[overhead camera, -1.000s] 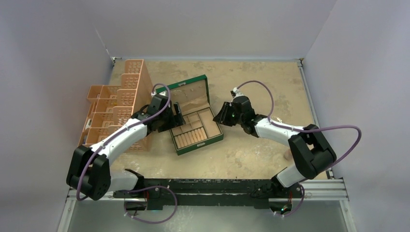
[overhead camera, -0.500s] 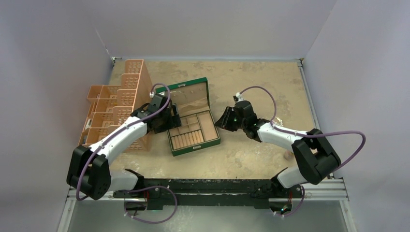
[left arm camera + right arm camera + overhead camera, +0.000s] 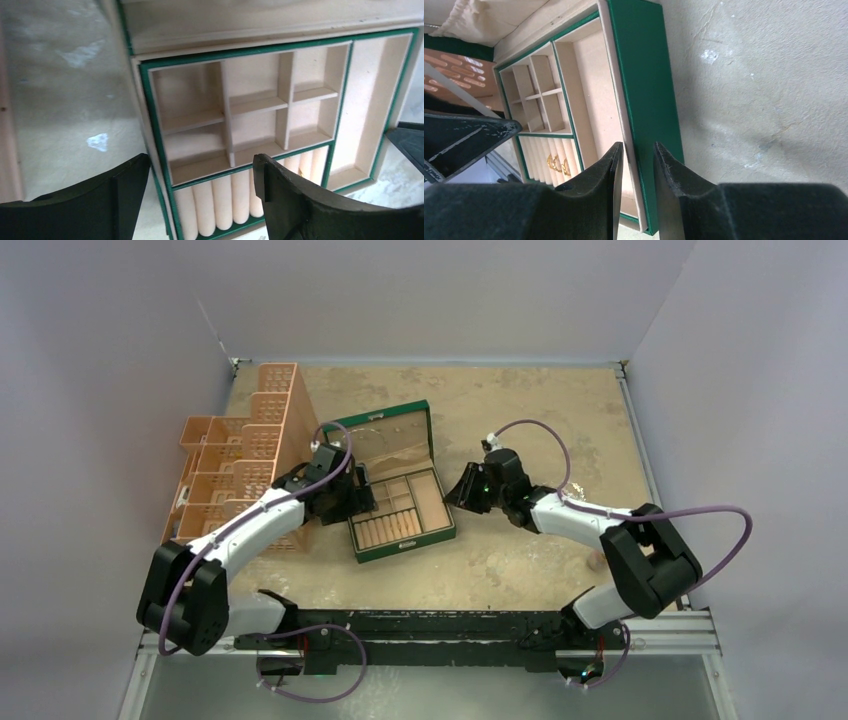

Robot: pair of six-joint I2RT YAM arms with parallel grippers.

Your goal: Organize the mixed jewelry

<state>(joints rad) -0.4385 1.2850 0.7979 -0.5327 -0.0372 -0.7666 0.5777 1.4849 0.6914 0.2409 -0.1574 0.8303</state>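
— How does the left claw (image 3: 200, 165) stand?

— Wide open, with nothing in it. It hangs over one side of the open green box with tan-lined compartments (image 3: 226, 115). The box's side wall runs into the gap close to one finger. That finger is over the sandy mottled counter (image 3: 65, 100), and the other is over the row of tan padded rolls (image 3: 220, 200).

— And the right claw (image 3: 638, 146)?

— Its jaws are drawn in to a narrow gap. From its wrist, the box's opposite wall lies lengthwise in that gap, with the tan rim and green outer face both showing. I cannot tell whether the pads press the wall or only hover above it.

— Where is the jewelry?

— The tiny gold rings (image 3: 557, 164) are tucked in the padded rolls inside the box. They are nearer the left claw's inner finger, across the long compartment from the right claw.

— Anything else?

— A peach plastic lattice basket rack (image 3: 250, 440) stands behind the left claw, on the side away from the box. The box lies between the two claws.
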